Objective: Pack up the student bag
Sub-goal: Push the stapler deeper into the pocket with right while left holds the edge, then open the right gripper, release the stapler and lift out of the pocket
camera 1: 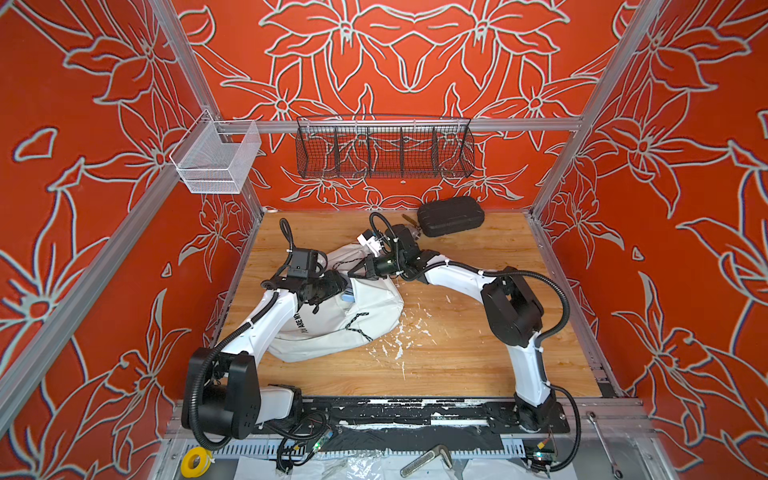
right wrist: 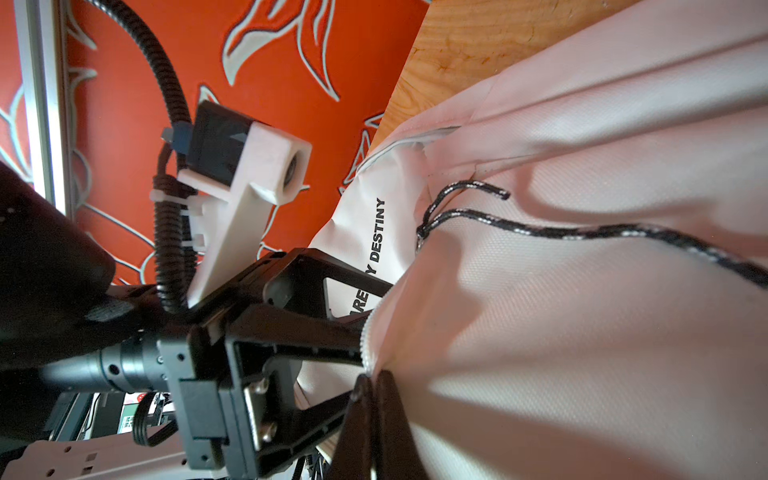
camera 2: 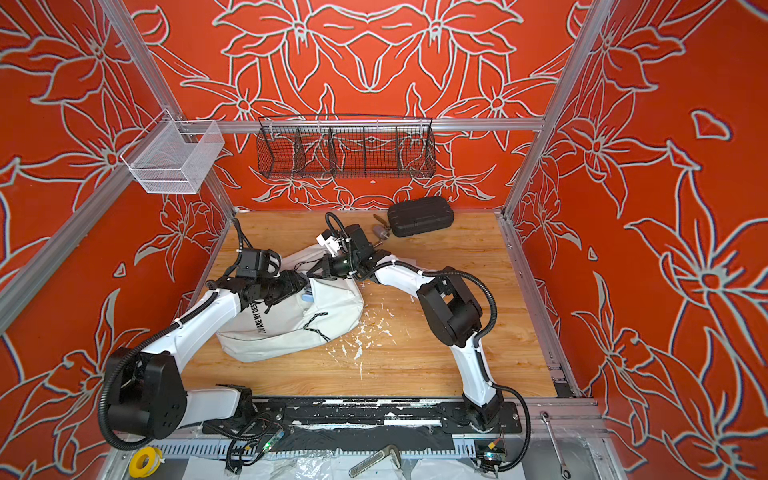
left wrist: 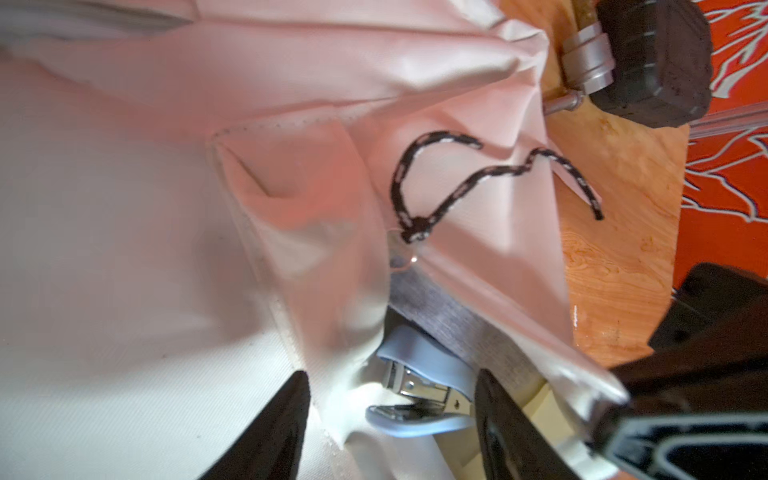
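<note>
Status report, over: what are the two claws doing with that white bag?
Left gripper open at the student bag's mouth, blue stapler between its fingers. Right gripper shut on the bag's rim. Black case lies apart, at the back.

A blue stapler (left wrist: 419,386) crowds the student bag (camera 1: 353,316) mouth ahead of my left gripper (left wrist: 392,374). Bare surface (camera 1: 457,353) lies beside the bag.

My left end effector (left wrist: 392,376) reaches in from the near left, jaws parted, facing my right end effector (right wrist: 372,380), which is pinched closed.
</note>
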Tool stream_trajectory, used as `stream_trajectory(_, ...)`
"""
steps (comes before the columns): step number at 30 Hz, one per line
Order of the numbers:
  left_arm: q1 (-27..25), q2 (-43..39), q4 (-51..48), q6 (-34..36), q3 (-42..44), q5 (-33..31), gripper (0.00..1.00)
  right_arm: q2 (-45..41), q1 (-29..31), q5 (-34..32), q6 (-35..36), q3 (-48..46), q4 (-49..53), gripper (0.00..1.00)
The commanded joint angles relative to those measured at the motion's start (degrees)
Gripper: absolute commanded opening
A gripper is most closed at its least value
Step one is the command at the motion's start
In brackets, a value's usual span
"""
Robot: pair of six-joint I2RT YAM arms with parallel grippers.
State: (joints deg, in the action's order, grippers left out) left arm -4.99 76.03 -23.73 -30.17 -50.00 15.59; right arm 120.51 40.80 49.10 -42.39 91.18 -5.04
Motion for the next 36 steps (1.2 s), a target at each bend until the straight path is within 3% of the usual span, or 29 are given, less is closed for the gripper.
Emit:
stream_trajectory(1,-0.4,2.0,-2.3,-1.3,0.2,-2.8,0.65,0.1,-0.3,3.4,-2.0,1.6,-6.7,0.00)
stream_trajectory(6,-0.4,6.4,2.1,-2.9,-0.3,-1.7,0.66,0.8,-0.3,4.4,-3.2,2.3,-7.2,0.00)
stream_trajectory(9,-0.4,9.7,1.8,-2.1,-1.4,-2.5,0.59,0.8,-0.3,4.4,-3.5,2.1,-7.6,0.00)
stream_trajectory(17,-0.4,10.9,-0.2,0.0,-3.9,0.3,0.07,1.4,-0.3,1.7,1.0,1.9,-2.8,0.00)
stream_trajectory(21,-0.4,10.1,-2.2,1.4,-5.7,3.4,0.00,1.3,-0.3,-1.3,10.5,1.3,3.5,0.00)
stream_trajectory(26,-0.4,9.9,-4.5,2.8,-7.3,7.4,0.00,-1.7,0.2,-9.3,28.1,-0.1,12.2,0.34)
stream_trajectory(29,-0.2,10.3,-6.0,4.0,-8.5,10.2,0.00,-5.7,0.8,-13.9,40.6,-3.8,13.1,0.48)
stream_trajectory(33,0.2,11.5,-7.9,5.2,-10.0,13.9,0.00,-11.4,0.8,-15.3,53.4,-12.7,4.1,0.60)
stream_trajectory(36,0.2,11.5,-8.1,6.1,-10.5,15.6,0.00,-12.3,1.3,-15.2,63.8,-12.8,6.7,0.62)
